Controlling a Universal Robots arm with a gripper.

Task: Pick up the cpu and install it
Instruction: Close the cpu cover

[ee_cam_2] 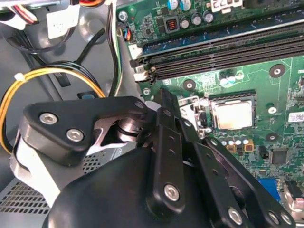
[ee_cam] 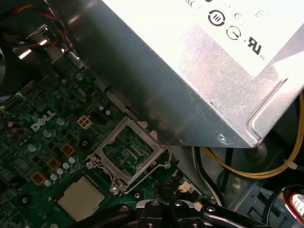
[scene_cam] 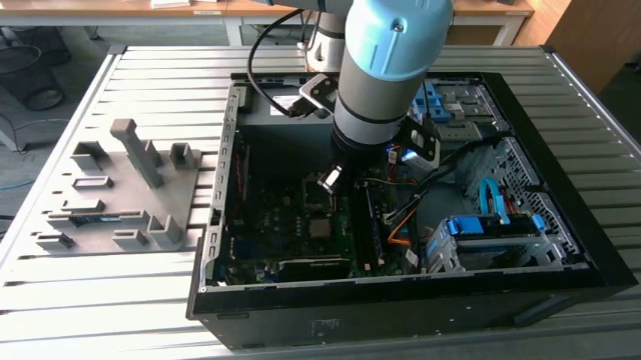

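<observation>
Resting flat in its socket on the green motherboard [ee_cam_2: 247, 80], the small square silvery-grey cpu [ee_cam_2: 232, 114] lies apart from the black hand [ee_cam_2: 164, 102], which hovers beside the socket; its fingers are closed.

cpu [ee_cam_2: 232, 115]: small flat square chip, silvery-grey metal face
state: free, nothing touching it
pose: lying flat, face up
place: on the green motherboard [ee_cam_2: 266, 85] inside the open computer case [scene_cam: 521, 285], just beside the open socket frame [ee_cam: 128, 152]; also in the first wrist view [ee_cam: 80, 198] and the exterior view [scene_cam: 318, 228]
</observation>
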